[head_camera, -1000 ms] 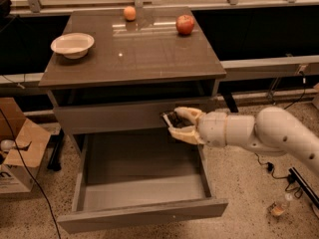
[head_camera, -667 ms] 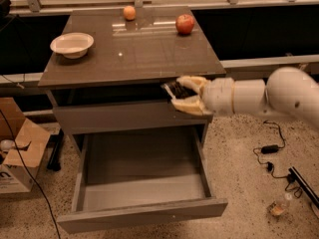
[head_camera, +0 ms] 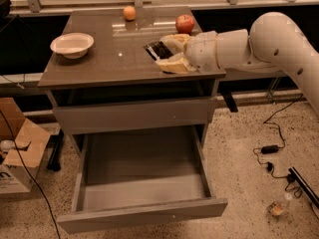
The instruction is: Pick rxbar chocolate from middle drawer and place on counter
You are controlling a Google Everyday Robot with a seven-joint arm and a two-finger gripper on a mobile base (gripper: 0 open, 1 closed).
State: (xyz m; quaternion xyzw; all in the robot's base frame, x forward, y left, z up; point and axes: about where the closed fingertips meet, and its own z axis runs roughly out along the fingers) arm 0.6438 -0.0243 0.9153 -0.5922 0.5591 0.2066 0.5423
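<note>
The gripper [head_camera: 167,53] has risen from in front of the closed upper front [head_camera: 134,114], where it hung 0.7 s ago, and now sits over the counter [head_camera: 104,63], at about 3 o'clock from the slab's centre. The arm [head_camera: 271,36] reaches in from 3 o'clock across the right edge.

The counter's right edge lies just under the wrist, and its front edge is near the lower finger. Bare surface runs from the gripper toward 9 o'clock and 7 o'clock. The bowl [head_camera: 72,44] stands at 10 o'clock by the left edge, well apart. The apple [head_camera: 185,23] is near the gripper at 1 o'clock, and the orange [head_camera: 129,13] sits at 12 o'clock by the back edge.

The drawer [head_camera: 142,214] stands pulled out below at 6 o'clock. A box [head_camera: 17,158] lies on the floor at 8 o'clock and cables [head_camera: 271,149] at 4 o'clock.

The bar [head_camera: 158,49] is a small flat black piece with faint pale marks. The tan fingers [head_camera: 174,39] are clamped on it above and below, and its end pokes out toward 9 o'clock. Whether it touches the counter I cannot tell.

Bowl, apple, orange and drawer lie as before.
</note>
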